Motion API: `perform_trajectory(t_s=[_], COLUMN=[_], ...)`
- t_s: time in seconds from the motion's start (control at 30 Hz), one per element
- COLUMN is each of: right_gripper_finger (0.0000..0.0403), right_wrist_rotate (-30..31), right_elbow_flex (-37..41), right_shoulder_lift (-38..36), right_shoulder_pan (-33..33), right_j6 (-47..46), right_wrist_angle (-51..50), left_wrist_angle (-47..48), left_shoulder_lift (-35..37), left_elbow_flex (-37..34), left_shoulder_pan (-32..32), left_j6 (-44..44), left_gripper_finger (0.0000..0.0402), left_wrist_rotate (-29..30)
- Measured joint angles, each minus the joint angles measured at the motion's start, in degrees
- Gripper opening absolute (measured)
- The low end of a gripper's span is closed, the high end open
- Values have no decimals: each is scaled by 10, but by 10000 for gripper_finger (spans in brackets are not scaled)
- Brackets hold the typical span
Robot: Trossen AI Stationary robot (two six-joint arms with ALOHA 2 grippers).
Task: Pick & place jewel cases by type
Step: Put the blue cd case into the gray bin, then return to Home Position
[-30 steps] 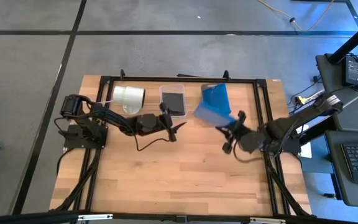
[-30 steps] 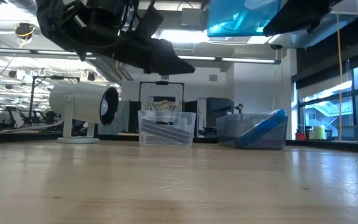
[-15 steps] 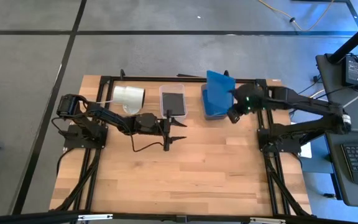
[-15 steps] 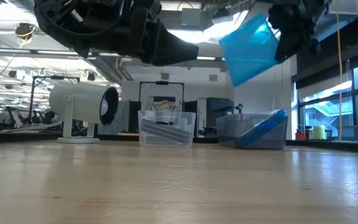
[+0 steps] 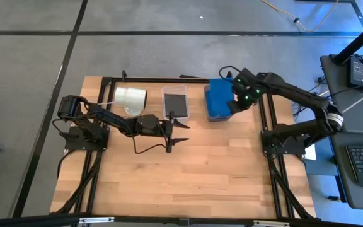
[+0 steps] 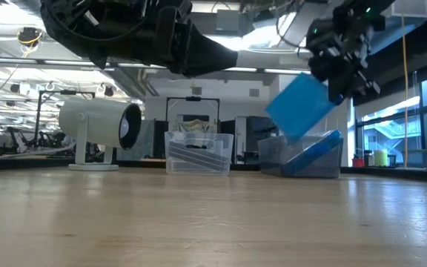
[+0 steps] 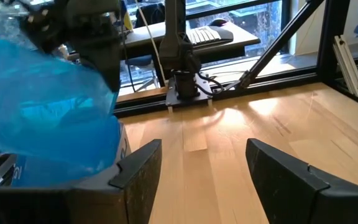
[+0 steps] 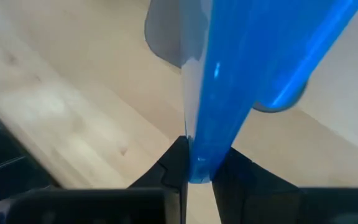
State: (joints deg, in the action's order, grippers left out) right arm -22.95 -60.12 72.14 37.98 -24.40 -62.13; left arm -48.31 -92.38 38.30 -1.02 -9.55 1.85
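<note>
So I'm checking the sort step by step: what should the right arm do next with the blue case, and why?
Probably lower it a little further into the blue bin before letting go. The right gripper is shut on the blue case, which hangs tilted above that bin, where another blue case already leans. The left gripper waits open near the dark bin.

So along the far edge of the wooden worktop [image 5: 188,170] you've got three things in a row: white cylinder [image 5: 131,98] toward the left corner, clear rectangular tray bin [image 5: 176,102] in the middle with dark grey jewel cases [image 5: 178,103] in it, then the second clear tray bin [image 6: 299,157] toward the right. The right gripper [image 5: 235,103] holds a translucent blue jewel case [image 6: 296,105] tilted above that second bin. The left gripper [image 5: 176,132] hangs just in front of the middle bin.
</note>
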Motion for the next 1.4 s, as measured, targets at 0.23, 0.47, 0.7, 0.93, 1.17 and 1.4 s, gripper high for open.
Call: perform_trajectory(t_s=[0.23,0.47,0.7,0.93,1.17,1.4], right_gripper_finger=[55,71,108,139,140,140], right_wrist_rotate=[-78,-115,-88,58,128,129], right_elbow_flex=[0,0,0,-29,-100,-35], right_shoulder_lift=[76,116,115,96,13,-145], right_shoulder_pan=[54,66,66,67,67,18], right_j6=[37,93,127,131,156,232], right_wrist_angle=[-10,-6,-7,-37,-8,125], left_wrist_angle=[0,0,0,2,82,177], left_shoulder_lift=[0,0,0,0,40,137], left_elbow_flex=[0,0,0,0,0,-8], left_shoulder_pan=[0,0,0,0,0,-16], left_j6=[0,-2,-1,11,65,163], left_gripper_finger=[228,229,228,229,227,229], left_wrist_rotate=[0,0,0,6,5,-65])
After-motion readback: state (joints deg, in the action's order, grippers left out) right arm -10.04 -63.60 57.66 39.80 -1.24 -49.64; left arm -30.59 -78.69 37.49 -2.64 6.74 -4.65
